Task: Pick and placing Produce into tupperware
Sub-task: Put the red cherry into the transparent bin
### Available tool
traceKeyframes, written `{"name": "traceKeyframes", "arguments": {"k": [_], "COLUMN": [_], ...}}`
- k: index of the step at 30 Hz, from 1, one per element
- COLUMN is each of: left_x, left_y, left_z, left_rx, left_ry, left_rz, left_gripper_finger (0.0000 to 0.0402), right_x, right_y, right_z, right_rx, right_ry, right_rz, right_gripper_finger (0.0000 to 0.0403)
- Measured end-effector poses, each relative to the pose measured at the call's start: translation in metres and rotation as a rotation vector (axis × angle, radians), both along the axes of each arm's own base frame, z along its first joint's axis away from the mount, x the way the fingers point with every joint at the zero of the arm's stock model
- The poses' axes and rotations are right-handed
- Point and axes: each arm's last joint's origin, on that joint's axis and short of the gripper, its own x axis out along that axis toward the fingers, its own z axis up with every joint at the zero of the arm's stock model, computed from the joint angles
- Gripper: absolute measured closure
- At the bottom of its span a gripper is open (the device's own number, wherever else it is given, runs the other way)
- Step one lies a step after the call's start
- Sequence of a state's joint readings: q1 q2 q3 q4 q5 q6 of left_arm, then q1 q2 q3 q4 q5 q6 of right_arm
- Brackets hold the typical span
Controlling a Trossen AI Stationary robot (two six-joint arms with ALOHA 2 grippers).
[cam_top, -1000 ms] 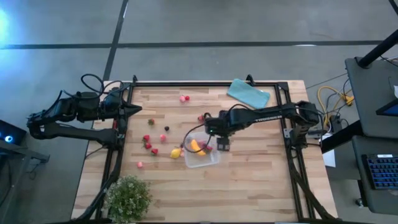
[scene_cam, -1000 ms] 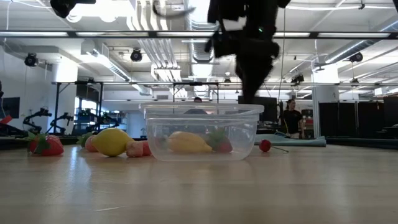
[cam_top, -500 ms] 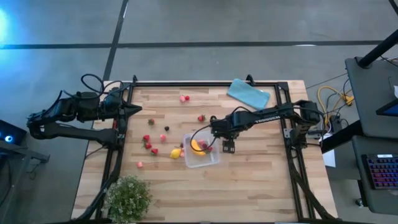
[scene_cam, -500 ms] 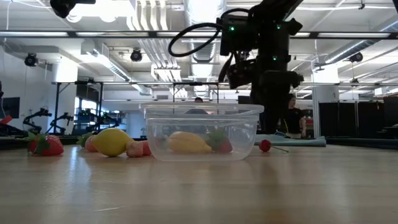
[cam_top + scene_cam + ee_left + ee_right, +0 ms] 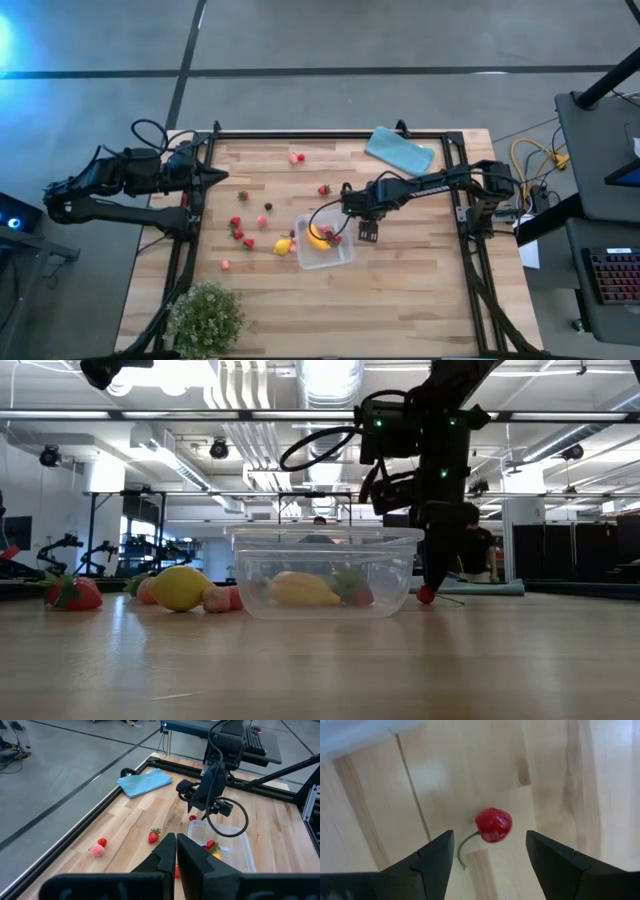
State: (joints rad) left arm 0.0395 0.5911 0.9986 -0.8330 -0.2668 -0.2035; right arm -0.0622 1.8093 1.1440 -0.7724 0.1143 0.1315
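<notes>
We hold the right hand (image 5: pixel 487 857) wide apart, pointing down at a small red round cherry with a thin green stem (image 5: pixel 493 825) that lies on the pale wooden plank worktop (image 5: pixel 420 290). In the right wrist view the cherry sits between the two dark fingers (image 5: pixel 432 860), a little ahead of them and not yet touched. In the high view this hand (image 5: pixel 366 233) hangs just beside the far right corner of the clear, colourless square plastic tupperware box (image 5: pixel 338 256). The box already carries a yellow banana-shaped piece (image 5: pixel 300 589) and a red strawberry-like piece (image 5: pixel 355 594). More red and pink fruit pieces and a yellow lemon (image 5: pixel 180 587) lie on the worktop to the box's left side.

The left hand (image 5: pixel 176 851) is closed and empty, parked at the left edge of the worktop.

Risks, as we judge them:
- The cherry is round and smooth; an off-centre closing may squirt it away.
- The fingers may pinch only the stem.
- Descending so near the box wall may nudge the light box.
</notes>
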Motion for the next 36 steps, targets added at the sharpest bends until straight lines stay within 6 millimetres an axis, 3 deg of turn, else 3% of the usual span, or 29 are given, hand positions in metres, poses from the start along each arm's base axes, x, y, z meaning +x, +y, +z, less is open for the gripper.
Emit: {"name": "traceKeyframes", "arguments": {"k": [10, 36], "left_x": [0.001, 0.003], "left_y": [0.0, 0.0], "left_z": [-0.004, -0.008], "left_rx": [0.0, -0.003], "left_ry": [0.012, 0.013], "left_rz": [0.0, 0.001], "left_gripper_finger": [0.0402, 0.0402], "right_x": [0.0, -0.002], "right_y": [-0.001, -0.002], "right_z": [-0.008, -0.014], "right_rx": [0.013, -0.048], "right_ry": [-0.056, -0.057], "right_rz": [-0.105, -0.008], "right_gripper_finger": [0.0167, 0.0178]}}
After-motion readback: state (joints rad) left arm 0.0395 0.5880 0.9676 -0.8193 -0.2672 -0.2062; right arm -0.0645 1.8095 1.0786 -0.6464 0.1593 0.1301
